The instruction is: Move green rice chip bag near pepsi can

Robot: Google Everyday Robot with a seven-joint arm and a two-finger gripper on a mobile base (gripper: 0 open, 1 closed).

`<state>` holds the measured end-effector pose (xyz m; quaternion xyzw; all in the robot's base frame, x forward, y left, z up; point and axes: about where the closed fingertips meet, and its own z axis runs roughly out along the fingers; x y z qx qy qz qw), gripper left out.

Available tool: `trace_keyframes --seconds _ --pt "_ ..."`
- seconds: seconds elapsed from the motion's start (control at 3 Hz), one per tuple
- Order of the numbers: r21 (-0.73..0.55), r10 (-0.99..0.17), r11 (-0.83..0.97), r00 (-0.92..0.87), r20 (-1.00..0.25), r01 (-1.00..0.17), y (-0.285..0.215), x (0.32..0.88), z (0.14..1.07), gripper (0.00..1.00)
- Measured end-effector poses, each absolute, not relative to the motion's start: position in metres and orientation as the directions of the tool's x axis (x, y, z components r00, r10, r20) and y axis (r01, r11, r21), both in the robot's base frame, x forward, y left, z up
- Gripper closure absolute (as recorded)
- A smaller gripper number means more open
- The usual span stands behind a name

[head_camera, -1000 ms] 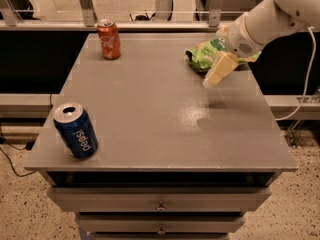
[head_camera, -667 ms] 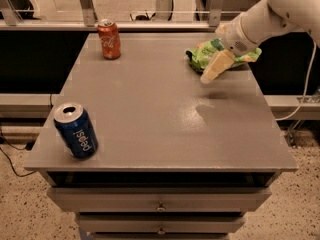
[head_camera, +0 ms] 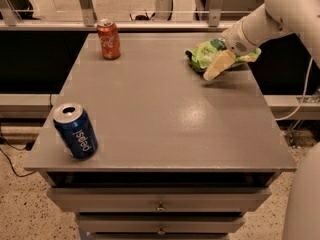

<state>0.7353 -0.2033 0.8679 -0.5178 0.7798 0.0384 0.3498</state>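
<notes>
The green rice chip bag (head_camera: 204, 54) lies crumpled at the far right of the grey table (head_camera: 165, 114). My gripper (head_camera: 218, 65) reaches in from the upper right on the white arm (head_camera: 270, 16) and sits right at the bag's front right side, overlapping it; part of the bag is hidden behind it. The pepsi can (head_camera: 75, 131), dark blue with a silver top, stands upright at the table's front left corner, far from the bag.
An orange-red soda can (head_camera: 108, 39) stands upright at the far left of the table. The table has drawers (head_camera: 160, 206) below its front edge. A railing (head_camera: 150, 19) runs behind the table. A cable (head_camera: 300, 99) hangs at the right.
My gripper has moved a little further back and down onto the bag's front side. The bag and both cans have stayed in place.
</notes>
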Motion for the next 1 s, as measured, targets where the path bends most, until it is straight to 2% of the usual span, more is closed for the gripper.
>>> trace_keyframes --seconds 0.33,1.0 --pt "-0.296 -0.77 0.49 -0.249 -0.587 -0.82 -0.214 0.745 0.869 0.13" --pt "-0.308 -0.791 0.448 -0.211 -0.575 -0.84 -0.207 0.731 0.88 0.59"
